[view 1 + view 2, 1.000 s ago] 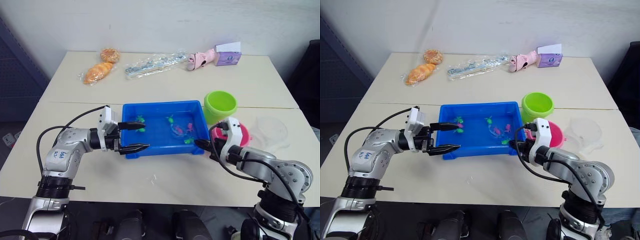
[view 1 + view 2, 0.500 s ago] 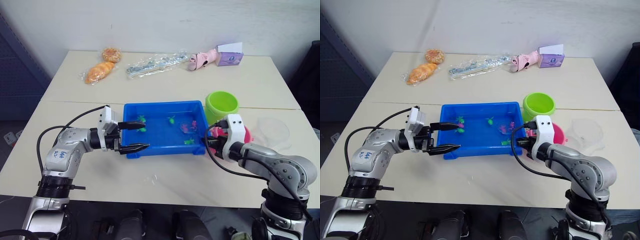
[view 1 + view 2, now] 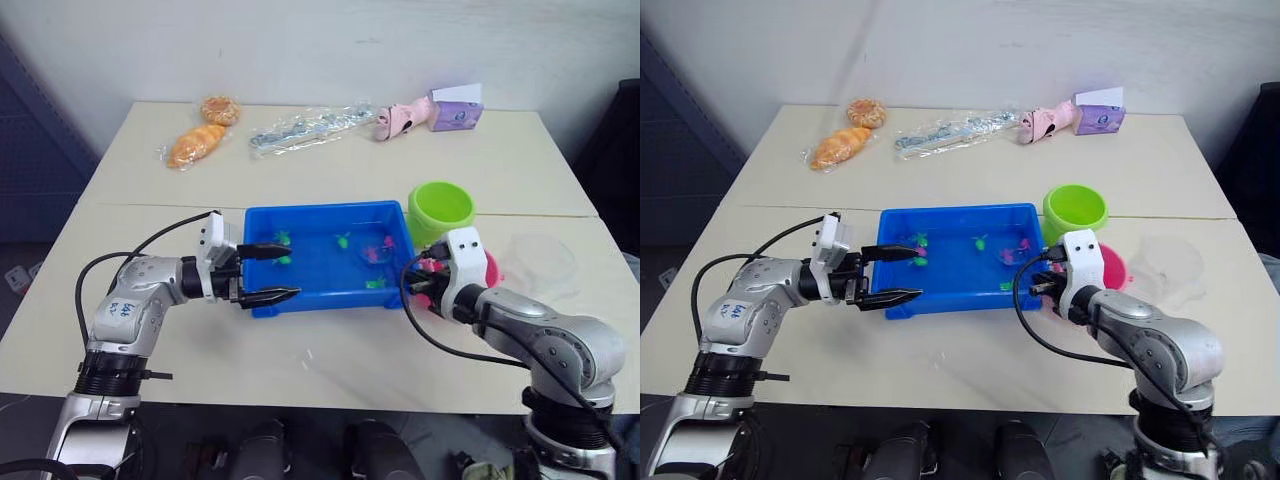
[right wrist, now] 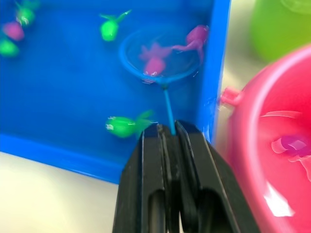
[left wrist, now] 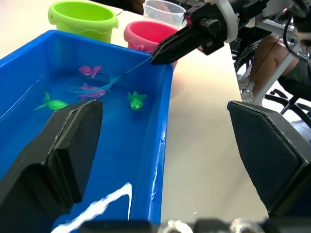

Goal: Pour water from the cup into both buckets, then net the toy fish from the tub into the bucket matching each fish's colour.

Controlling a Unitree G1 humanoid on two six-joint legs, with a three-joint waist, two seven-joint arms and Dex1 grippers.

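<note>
The blue tub (image 3: 262,300) of water sits mid-table with several small green and pink toy fish. My right gripper (image 3: 412,287) is at its right front corner, shut on the net's thin handle. The net's hoop (image 4: 160,56) lies in the water with a pink fish (image 4: 154,62) over its mesh and another pink fish (image 4: 197,36) at its rim. The pink bucket (image 4: 272,141) beside that gripper holds water and a pink fish (image 4: 291,143). The green bucket (image 3: 441,210) stands behind it. The clear cup (image 3: 545,255) rests to the right. My left gripper (image 3: 293,270) is open at the tub's left front corner.
At the table's far side lie two bagged breads (image 3: 197,145), a clear plastic bag (image 3: 305,125), a pink toy (image 3: 400,118) and a purple box (image 3: 456,108). Bare tabletop runs along the front edge between my arms.
My right gripper has drawn back to the tub's right front corner, and the net hoop has slid toward the tub's right side. The left arm has stayed put.
</note>
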